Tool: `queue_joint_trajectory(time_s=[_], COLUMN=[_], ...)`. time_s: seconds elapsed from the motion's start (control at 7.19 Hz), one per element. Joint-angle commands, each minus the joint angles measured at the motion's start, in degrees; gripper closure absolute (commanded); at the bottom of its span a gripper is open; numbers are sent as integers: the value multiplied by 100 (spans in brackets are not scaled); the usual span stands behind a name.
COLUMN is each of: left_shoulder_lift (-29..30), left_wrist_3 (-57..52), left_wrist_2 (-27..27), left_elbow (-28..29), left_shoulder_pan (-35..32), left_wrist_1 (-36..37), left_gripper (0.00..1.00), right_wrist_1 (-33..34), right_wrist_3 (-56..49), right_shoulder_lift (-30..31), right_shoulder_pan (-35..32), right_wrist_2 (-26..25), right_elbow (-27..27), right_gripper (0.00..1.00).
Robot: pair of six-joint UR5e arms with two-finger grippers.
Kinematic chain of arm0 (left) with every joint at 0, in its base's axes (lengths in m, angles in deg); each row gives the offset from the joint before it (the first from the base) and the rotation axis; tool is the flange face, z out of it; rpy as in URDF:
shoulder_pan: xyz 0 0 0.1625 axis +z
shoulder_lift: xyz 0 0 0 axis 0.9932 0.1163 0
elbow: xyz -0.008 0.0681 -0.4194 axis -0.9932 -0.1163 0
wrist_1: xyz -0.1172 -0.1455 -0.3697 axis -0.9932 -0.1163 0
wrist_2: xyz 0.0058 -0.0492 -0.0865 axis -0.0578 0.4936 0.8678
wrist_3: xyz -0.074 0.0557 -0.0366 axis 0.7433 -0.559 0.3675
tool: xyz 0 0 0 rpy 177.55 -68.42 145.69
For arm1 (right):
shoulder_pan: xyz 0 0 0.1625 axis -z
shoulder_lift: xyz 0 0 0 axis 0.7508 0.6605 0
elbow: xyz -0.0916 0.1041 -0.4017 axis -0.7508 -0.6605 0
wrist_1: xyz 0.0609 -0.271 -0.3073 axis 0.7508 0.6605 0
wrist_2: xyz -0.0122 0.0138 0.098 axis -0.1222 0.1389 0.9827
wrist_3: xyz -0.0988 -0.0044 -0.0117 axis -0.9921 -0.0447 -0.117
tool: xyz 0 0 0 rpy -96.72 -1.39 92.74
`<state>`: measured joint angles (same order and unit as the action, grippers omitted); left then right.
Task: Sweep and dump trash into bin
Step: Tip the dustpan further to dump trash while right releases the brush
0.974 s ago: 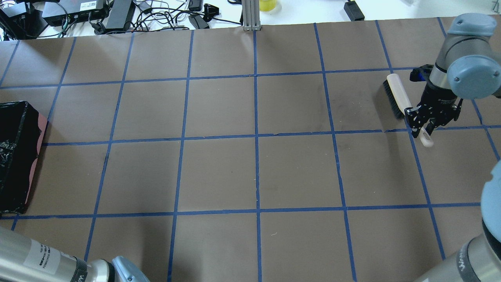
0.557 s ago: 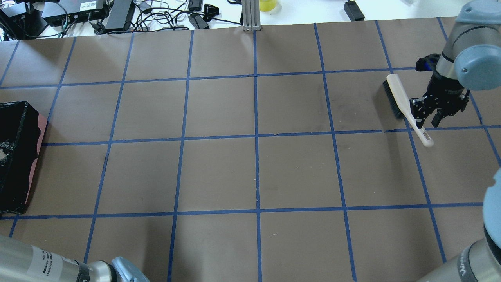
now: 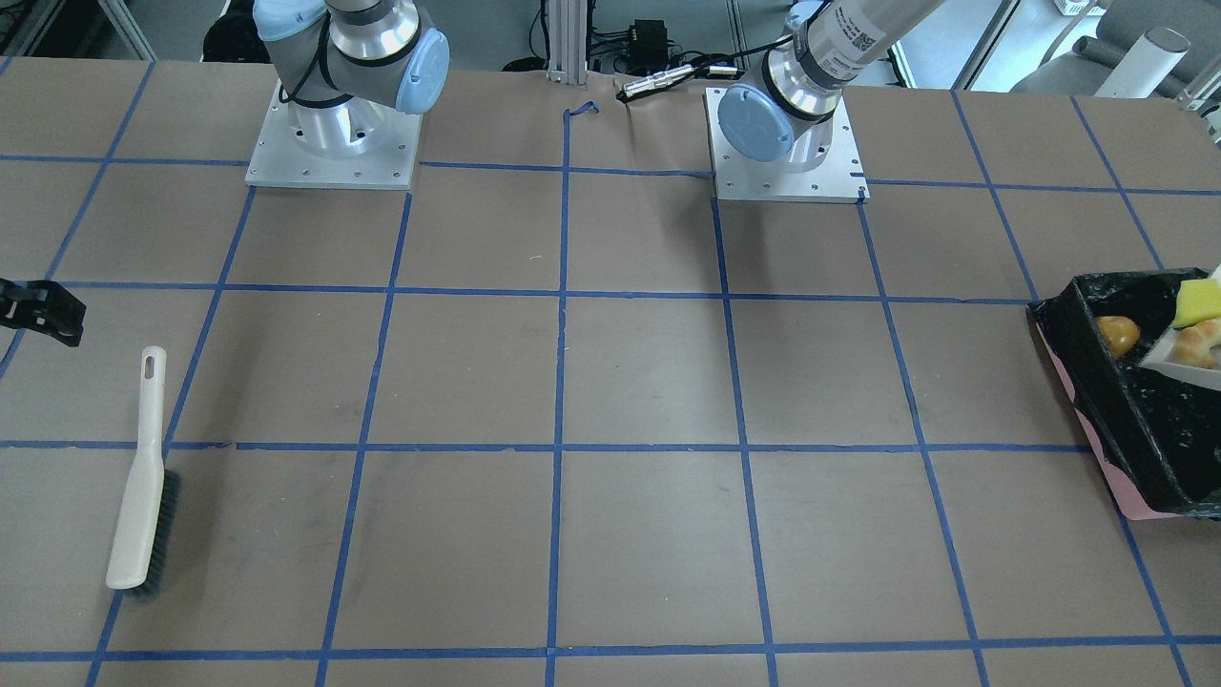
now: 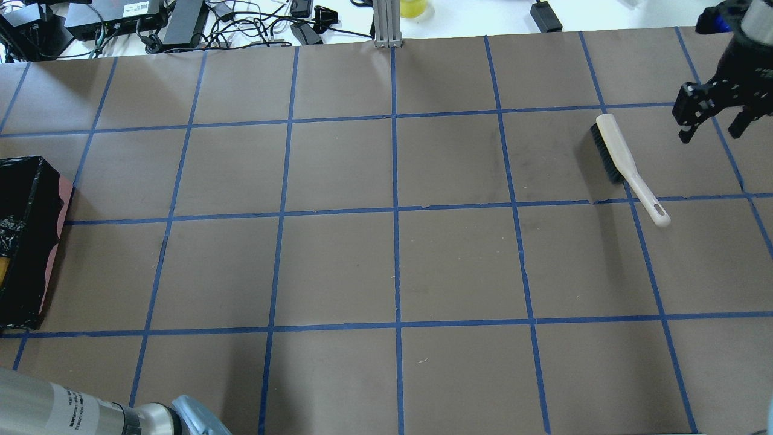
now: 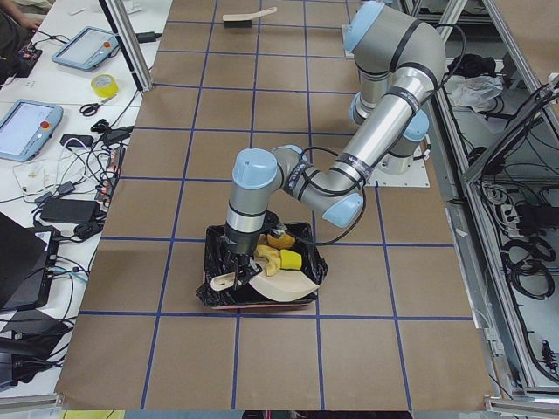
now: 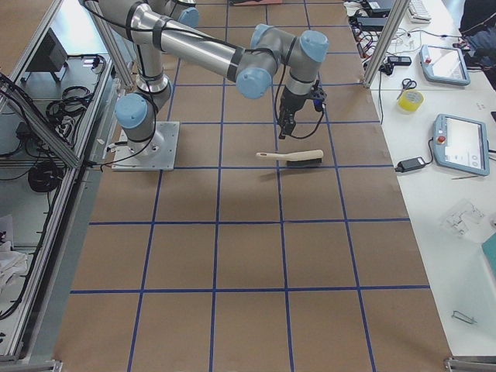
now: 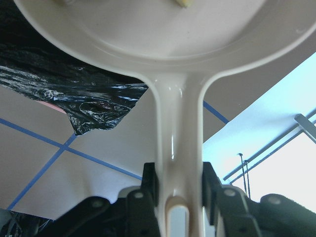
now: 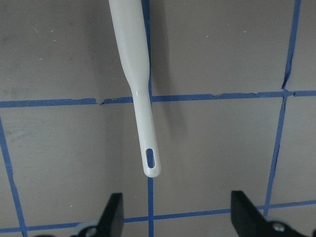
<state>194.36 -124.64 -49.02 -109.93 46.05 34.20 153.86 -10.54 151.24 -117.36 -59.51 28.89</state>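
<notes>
The bin [image 3: 1126, 420], pink-sided with a black liner, stands at the table's left end and also shows in the overhead view [image 4: 57, 223]. My left gripper [image 7: 177, 197] is shut on the handle of the beige dustpan [image 3: 1178, 367], which is tilted over the bin [image 5: 214, 244]. The yellow wedge [image 3: 1198, 302] and the croissant [image 3: 1200, 343] rest on the pan. The potato-like oval [image 3: 1118, 334] lies inside the bin. My right gripper [image 4: 715, 118] is open and empty, raised above the brush handle [image 8: 148, 148].
A beige brush [image 4: 616, 151] with dark bristles lies flat on the brown, blue-taped table at the right end, on the left in the front-facing view [image 3: 143, 477]. Cables and electronics [image 4: 151, 24] lie beyond the far table edge.
My right gripper has left the brush handle and moved up and away toward the far right. The brush stays lying on the table.
</notes>
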Motion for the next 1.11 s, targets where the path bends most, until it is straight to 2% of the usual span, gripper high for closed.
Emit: queue_joint_trajectory(time_s=[0.0, 0.14, 0.28, 0.56, 0.7, 0.97], left_shoulder_lift=[-209, -306, -437, -675, -789, -1000], left_wrist_3=[-51, -51, -77, -77, -77, -86], left_wrist_2=[11, 2, 11, 2, 11, 46], left_elbow=[-319, -582, -785, -874, -936, -1539], left_shoulder_pan=[0, 0, 9, 9, 27, 44], left_wrist_1=[406, 792, 1248, 1376, 1446, 2267], left_gripper=[100, 100, 100, 100, 100, 100], right_wrist_1=[-623, -828, -1021, -1014, -988, -691], right_wrist_3=[350, 414, 1006, 2044, 2275, 2331], right_shoulder_lift=[679, 759, 769, 743, 760, 786], right_shoulder_pan=[-37, -168, -622, -1650, -1907, -1971], right_wrist_2=[276, 305, 314, 392, 515, 840], right_elbow=[-275, -503, -653, -663, -602, -479], right_gripper=[0, 0, 0, 0, 0, 0])
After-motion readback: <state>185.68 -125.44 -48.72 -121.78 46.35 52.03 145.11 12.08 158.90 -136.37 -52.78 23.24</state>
